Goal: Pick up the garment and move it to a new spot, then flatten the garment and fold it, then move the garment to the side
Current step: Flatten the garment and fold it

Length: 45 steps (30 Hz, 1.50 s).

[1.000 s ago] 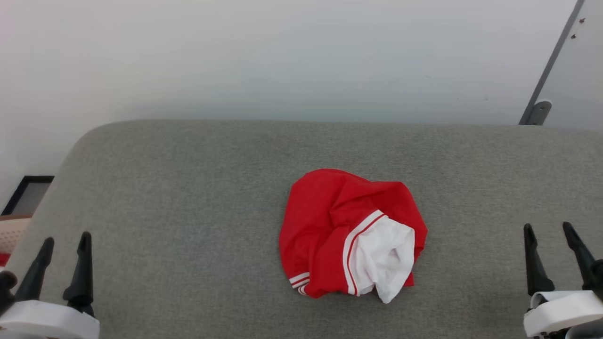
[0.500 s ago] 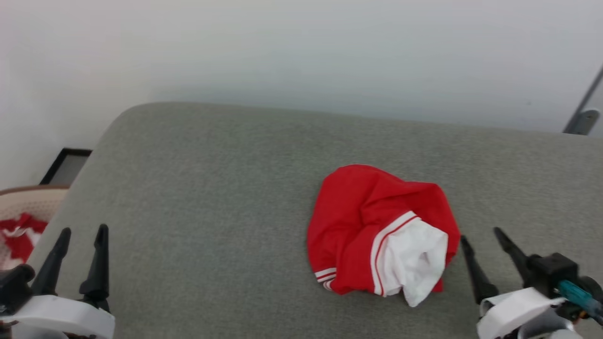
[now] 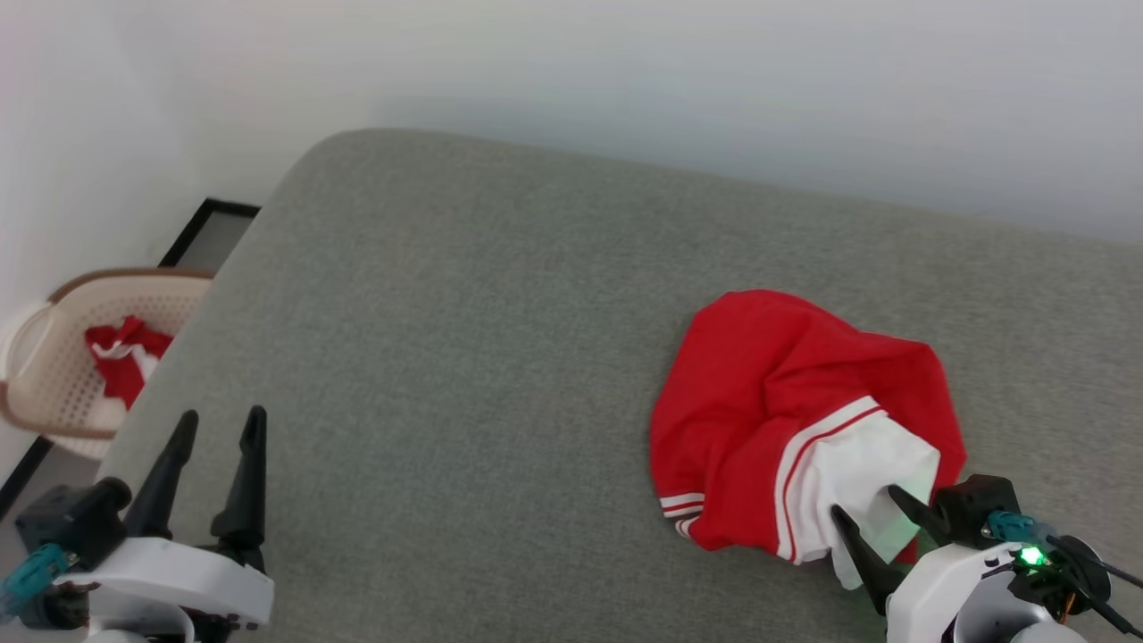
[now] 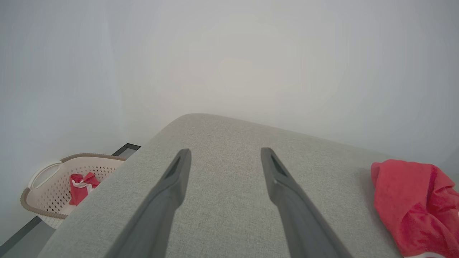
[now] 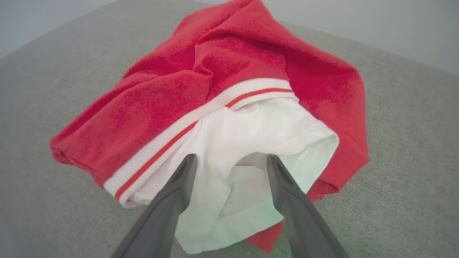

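Note:
The garment lies crumpled in a heap on the grey cushion, red with a white sleeve and a striped band; its red edge shows in the left wrist view. My right gripper is open over the white sleeve at the heap's near edge. In the right wrist view its two fingers straddle the white cloth of the garment, right gripper with nothing pinched. My left gripper is open at the lower left, well apart from the heap, over bare cushion; left gripper.
A beige perforated basket stands on the floor left of the cushion, holding a small red-and-white cloth; the basket also appears in the left wrist view. A pale wall runs behind the cushion. The cushion's rounded far-left corner is near the basket.
The camera has swung left, bringing the basket into view. My right gripper has reached forward and left, from beside the garment to over its white sleeve. Both grippers stay open.

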{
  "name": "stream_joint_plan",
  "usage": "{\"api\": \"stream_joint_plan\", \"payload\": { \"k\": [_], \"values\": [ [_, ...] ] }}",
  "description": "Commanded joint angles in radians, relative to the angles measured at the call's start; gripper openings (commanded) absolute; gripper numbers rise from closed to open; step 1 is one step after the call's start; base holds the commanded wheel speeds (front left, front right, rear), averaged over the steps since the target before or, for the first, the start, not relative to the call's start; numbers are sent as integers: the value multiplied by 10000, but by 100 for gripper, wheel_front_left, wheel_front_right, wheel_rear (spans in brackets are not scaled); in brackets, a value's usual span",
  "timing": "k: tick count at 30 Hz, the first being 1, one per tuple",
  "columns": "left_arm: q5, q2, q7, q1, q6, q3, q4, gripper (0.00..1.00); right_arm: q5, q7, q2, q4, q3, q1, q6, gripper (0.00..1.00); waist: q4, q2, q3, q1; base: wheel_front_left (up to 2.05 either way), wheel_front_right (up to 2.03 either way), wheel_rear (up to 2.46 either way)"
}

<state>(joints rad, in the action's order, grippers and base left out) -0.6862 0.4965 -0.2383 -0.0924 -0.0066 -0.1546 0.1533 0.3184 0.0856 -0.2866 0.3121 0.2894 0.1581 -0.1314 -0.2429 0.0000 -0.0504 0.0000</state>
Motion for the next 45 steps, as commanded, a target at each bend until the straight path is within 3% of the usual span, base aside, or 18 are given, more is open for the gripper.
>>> {"api": "stream_joint_plan", "payload": {
  "k": [1,6,7,8,9,20,32,38,45],
  "values": [
    [42,-67,-62,-126,-57,-27,53,100,124,203,-85,74,23,155,14,100,-258,0,-235,0,0,0,0],
    [50,-185,-103,-284,-105,-55,215,100,88,702,-160,232,269,325,14,100,-379,0,-388,0,0,0,0],
    [64,-200,-117,-304,-125,-57,239,100,74,740,-160,244,296,387,14,50,-396,0,-415,0,0,0,0],
    [78,-216,-130,-312,-127,-66,275,100,69,829,-176,283,377,440,14,11,-411,0,-438,0,0,0,0],
    [83,-240,-137,-332,-136,-73,302,100,70,860,-213,290,478,490,14,0,-423,0,-459,0,0,0,0],
    [39,-212,-199,-319,-164,145,423,100,230,1084,-649,-389,29,694,14,0,-159,0,-500,0,0,0,0],
    [26,-105,-235,-377,-191,287,370,100,-57,2011,-1879,-1741,-2324,360,16,0,448,0,-621,0,0,0,0],
    [79,-90,-243,-545,-270,211,393,100,-561,2286,-2455,-1327,-3476,273,14,0,607,0,-773,0,0,0,0],
    [86,-82,-235,-804,-361,103,487,100,-1017,2131,-2554,62,-4339,336,16,0,627,0,-968,0,0,0,0]
  ]
}}
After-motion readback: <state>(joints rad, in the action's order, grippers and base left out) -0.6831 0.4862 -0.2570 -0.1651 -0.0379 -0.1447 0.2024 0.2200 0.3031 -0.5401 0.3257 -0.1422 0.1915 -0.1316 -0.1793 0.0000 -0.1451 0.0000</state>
